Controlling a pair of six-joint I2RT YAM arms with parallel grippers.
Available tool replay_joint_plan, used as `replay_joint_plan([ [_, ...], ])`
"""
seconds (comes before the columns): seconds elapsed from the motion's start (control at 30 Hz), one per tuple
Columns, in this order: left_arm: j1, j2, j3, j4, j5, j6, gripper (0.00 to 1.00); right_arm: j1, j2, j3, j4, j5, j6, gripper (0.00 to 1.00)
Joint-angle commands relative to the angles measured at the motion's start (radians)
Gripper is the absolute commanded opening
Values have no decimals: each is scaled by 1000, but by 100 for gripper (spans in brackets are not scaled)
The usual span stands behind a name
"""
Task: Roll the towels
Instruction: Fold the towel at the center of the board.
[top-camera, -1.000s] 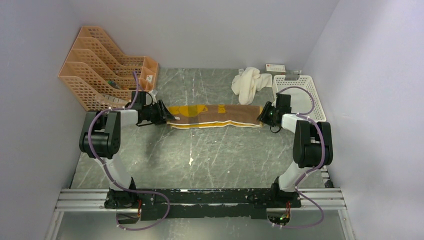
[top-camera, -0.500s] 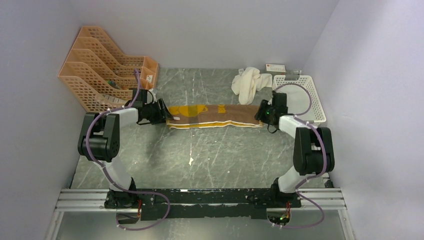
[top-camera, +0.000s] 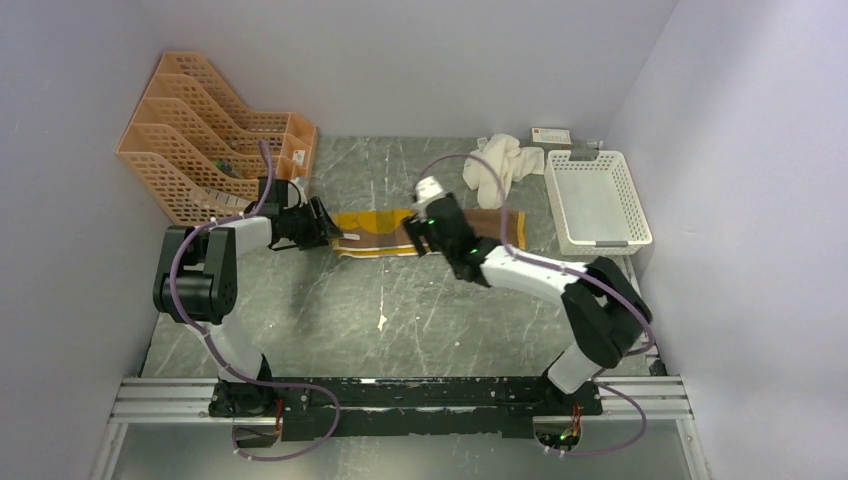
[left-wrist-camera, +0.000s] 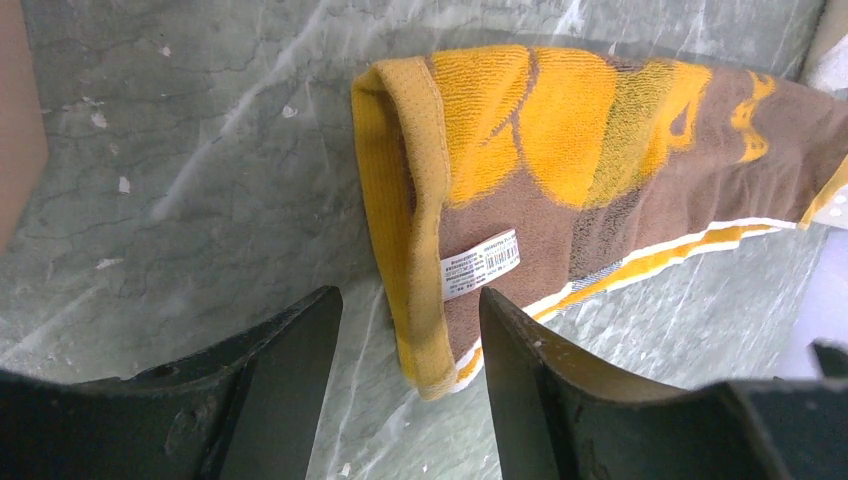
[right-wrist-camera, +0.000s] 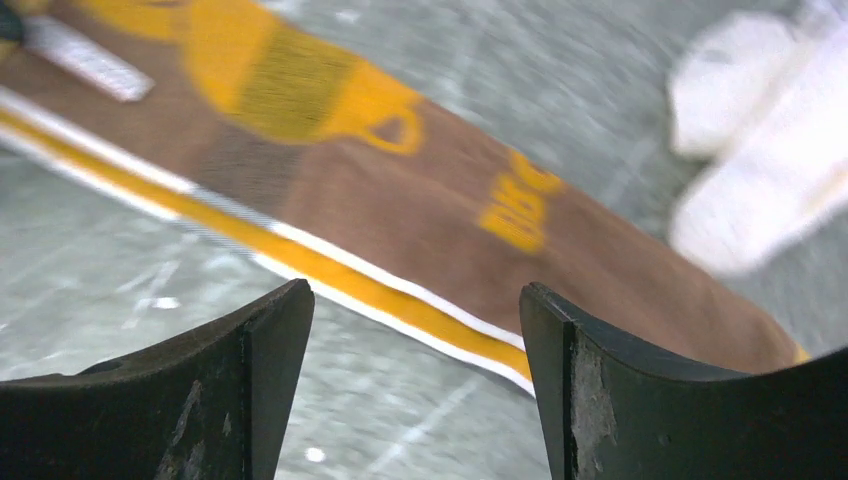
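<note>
The brown towel (top-camera: 372, 234) with mustard-yellow patches lies flat in a long strip across the middle of the table. In the left wrist view its folded yellow left end (left-wrist-camera: 420, 250), with a white label, sits between my left gripper's (left-wrist-camera: 410, 330) open fingers. My left gripper (top-camera: 326, 230) is at that end. My right gripper (top-camera: 410, 238) hovers open over the strip's middle, above its yellow-striped near edge (right-wrist-camera: 400, 290), holding nothing (right-wrist-camera: 415, 310). The cream-white towel (top-camera: 495, 165) lies crumpled at the back right, blurred in the right wrist view (right-wrist-camera: 760, 180).
Orange tiered file racks (top-camera: 200, 150) stand at the back left, close behind my left arm. A white plastic basket (top-camera: 600, 200) sits at the right wall, with a small white box (top-camera: 551, 135) behind it. Grey walls close in on three sides.
My right arm has swung left from the brown towel's right end to over its middle. My left gripper has stayed at the left end. The towel has not visibly moved.
</note>
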Motion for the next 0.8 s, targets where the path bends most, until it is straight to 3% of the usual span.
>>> replay_joint_plan([
  [0.0,19,20,-33,-26,-11,7,67,134,78,65,132,86,-169,77],
  [0.2,19,10,-43,-11,19,-5,67,189,160,114,216,-106,-295,80],
  [0.47,21,24,-35,-31,34,-52,69,225,311,258,123,-351,-405,80],
  [0.77,54,23,-26,-32,71,-91,72,272,429,314,150,-263,-452,79],
])
